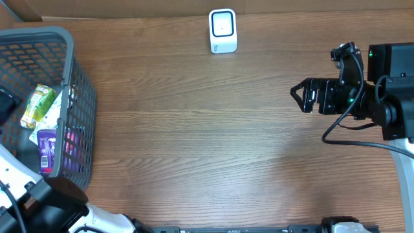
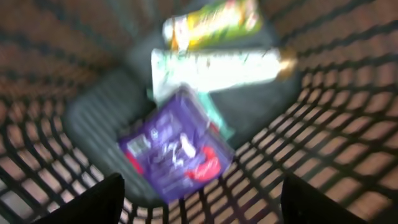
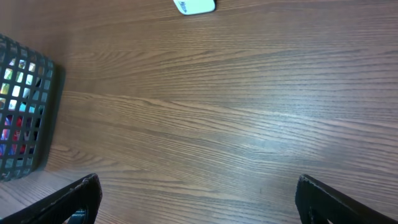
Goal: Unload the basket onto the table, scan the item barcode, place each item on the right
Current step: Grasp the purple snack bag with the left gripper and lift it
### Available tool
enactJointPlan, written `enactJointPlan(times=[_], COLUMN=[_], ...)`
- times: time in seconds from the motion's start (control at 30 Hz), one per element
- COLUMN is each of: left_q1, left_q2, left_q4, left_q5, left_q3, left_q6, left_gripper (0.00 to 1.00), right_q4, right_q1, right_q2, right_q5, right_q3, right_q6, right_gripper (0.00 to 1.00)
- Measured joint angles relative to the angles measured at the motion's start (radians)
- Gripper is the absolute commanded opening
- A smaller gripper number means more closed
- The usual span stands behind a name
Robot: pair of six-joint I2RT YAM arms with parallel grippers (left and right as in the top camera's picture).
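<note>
The wooden table [image 1: 213, 142] fills the overhead frame. The grey mesh basket [image 1: 81, 110] sits at its left edge and the small white scanner [image 1: 222, 30] at top centre, well apart from it. At the right edge the right claw [image 1: 297, 96] hangs wide open and empty. The left claw [image 2: 199, 199] hovers inside the basket, fingers spread wide with nothing between them. Under it lies a purple packet [image 2: 177, 149], overlapping a white pack [image 2: 214, 67], with a yellow-green packet [image 2: 211, 22] beyond. The wrist view is blurred, so aim is uncertain. A closing claw could pinch two packs together or snag the mesh. The barcode faces up, so the packet may reach the scanner wrong side up.
</note>
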Motion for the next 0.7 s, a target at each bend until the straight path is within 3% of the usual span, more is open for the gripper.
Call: enactJointPlan(times=[0.2, 0.7], left_q1=[0.0, -0.003], left_q2=[0.006, 0.007], left_q4=[0.097, 0.531], left_q5=[-0.047, -0.083], left_q3=[-0.214, -0.686], left_q6=[-0.055, -0.068], left_gripper=[0.75, 0.74], right_q4=[-0.034, -0.034], right_q1=[0.0, 0.0], right_q2=[0.0, 0.0], right_q5=[0.0, 0.0], right_q3=[0.0, 0.0], right_q6=[-0.001, 0.0], right_gripper=[1.0, 1.0])
